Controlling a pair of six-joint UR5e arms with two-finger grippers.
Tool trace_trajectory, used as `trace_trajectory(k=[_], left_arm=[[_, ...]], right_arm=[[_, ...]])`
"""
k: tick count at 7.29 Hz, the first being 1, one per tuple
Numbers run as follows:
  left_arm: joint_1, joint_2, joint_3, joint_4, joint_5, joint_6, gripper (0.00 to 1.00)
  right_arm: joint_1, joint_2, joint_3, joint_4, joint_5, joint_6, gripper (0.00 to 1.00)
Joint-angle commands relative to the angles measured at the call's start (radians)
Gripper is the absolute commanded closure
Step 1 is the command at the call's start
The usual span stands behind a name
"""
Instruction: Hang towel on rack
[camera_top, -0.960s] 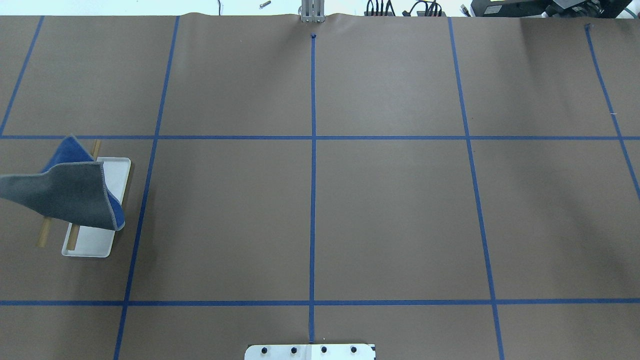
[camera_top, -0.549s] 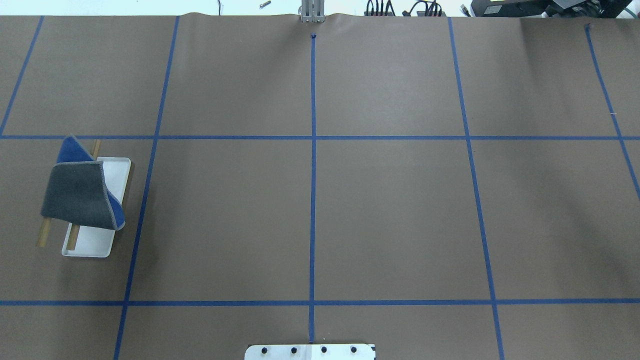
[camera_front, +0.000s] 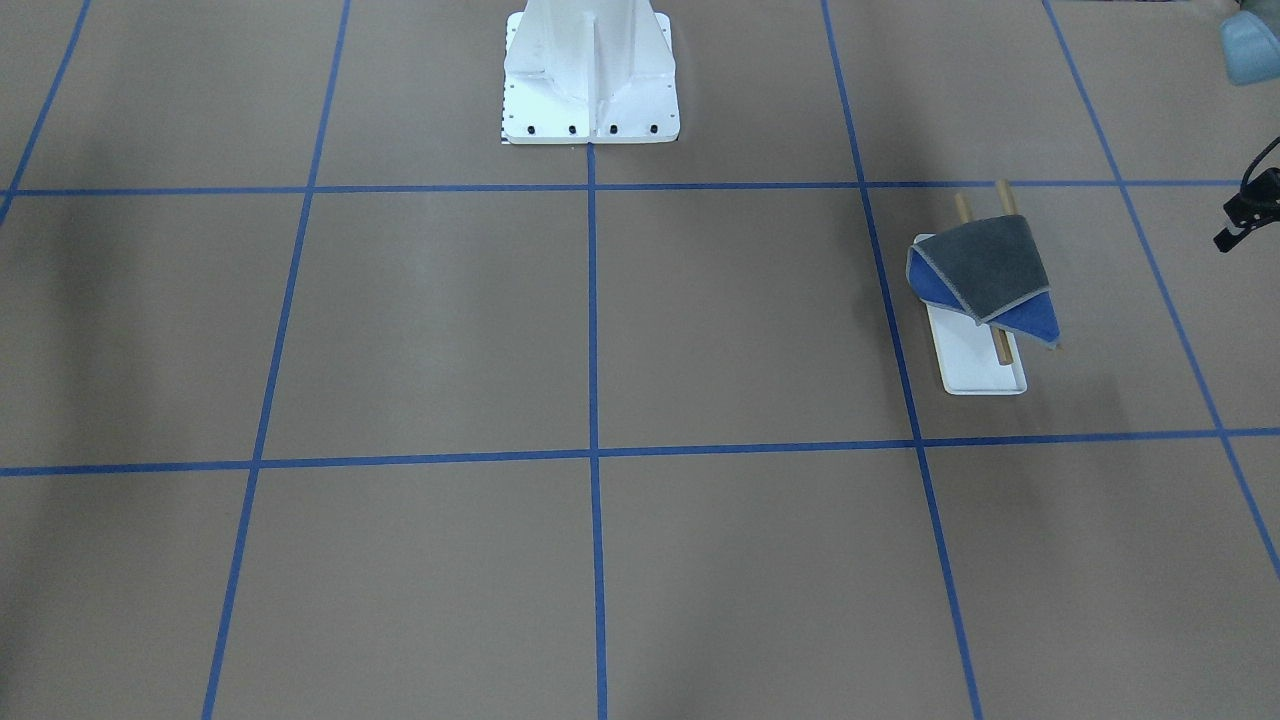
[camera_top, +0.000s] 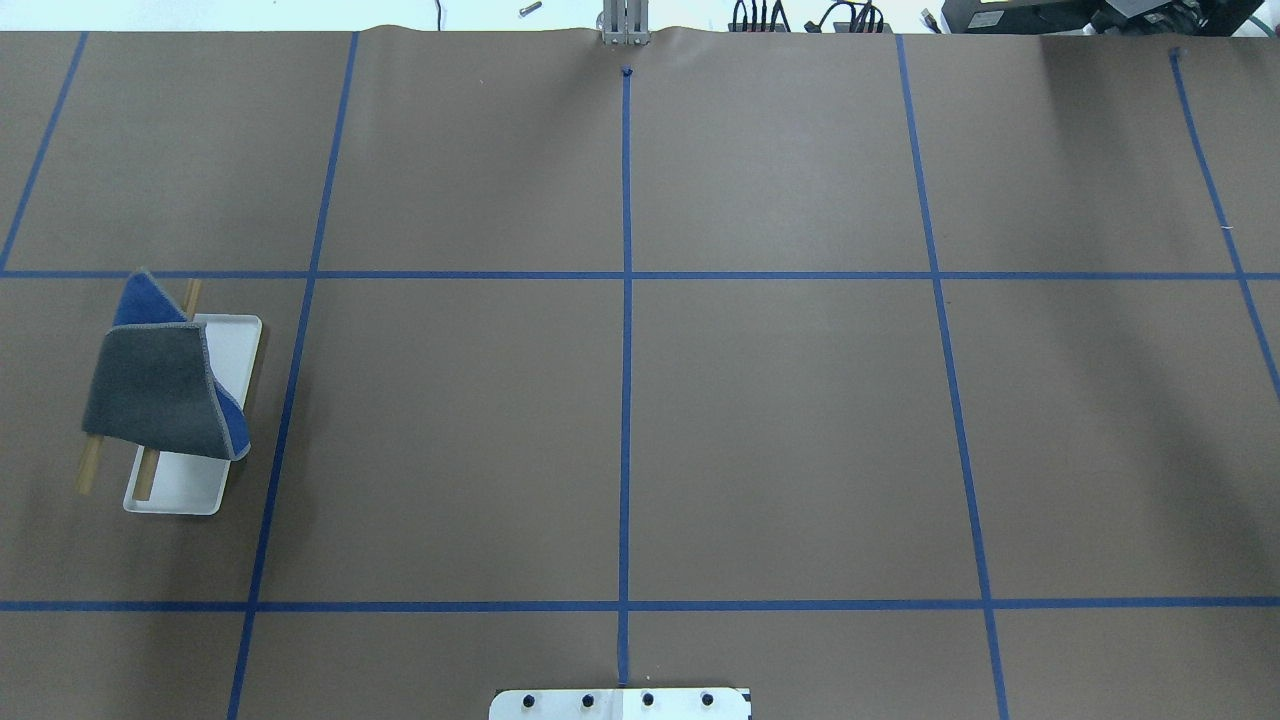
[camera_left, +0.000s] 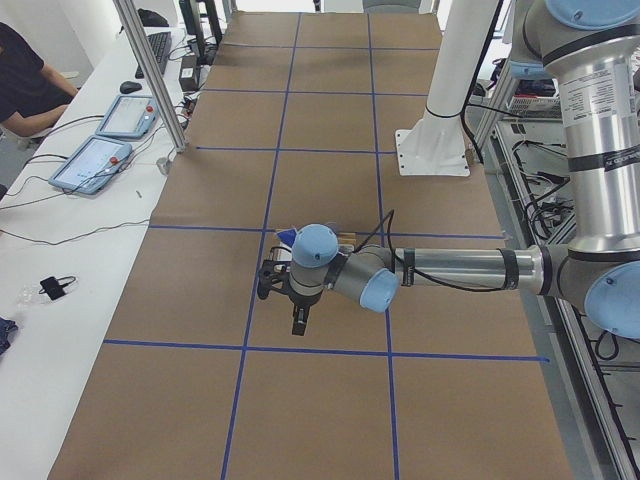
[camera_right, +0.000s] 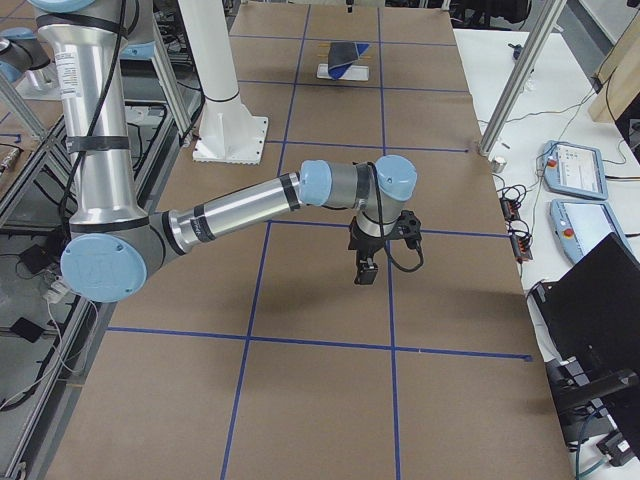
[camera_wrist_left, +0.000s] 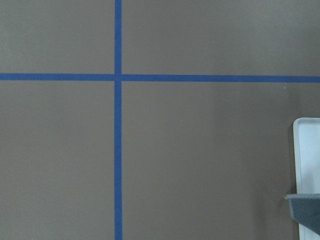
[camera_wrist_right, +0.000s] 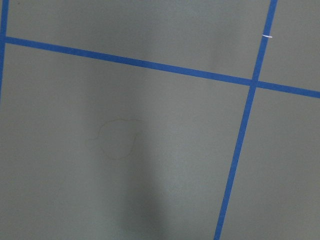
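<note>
The towel (camera_top: 160, 395) hangs over the rack's two wooden rods (camera_top: 90, 470), grey side up, with blue corners showing. It also shows in the front view (camera_front: 985, 265), the right exterior view (camera_right: 340, 52) and as a grey corner in the left wrist view (camera_wrist_left: 305, 210). The rack's white tray base (camera_top: 190, 480) stands at the table's left side. My left gripper (camera_left: 298, 322) hangs just beyond the rack toward the table's left end, apart from the towel; I cannot tell whether it is open. My right gripper (camera_right: 365, 272) hangs over bare table far from the rack; I cannot tell its state.
The white bolted robot pedestal (camera_front: 590, 80) stands at the robot's edge of the table. An operators' bench with tablets (camera_left: 100, 160) and metal posts (camera_left: 150, 75) runs along the far side. Brown paper with blue tape lines covers the table.
A second ago the towel's grey flap was stretched out to the view's left edge. It has since dropped down over the rods; the towel has not moved in the last half second.
</note>
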Motion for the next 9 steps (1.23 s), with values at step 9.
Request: trace_trajectory(k=[9], left_arm=[[-0.135,-0.16,0.095,0.325,0.02,0.143,0.02]], right_arm=[[0.099,-0.144,-0.2,0.451,0.002,0.156,0.0]])
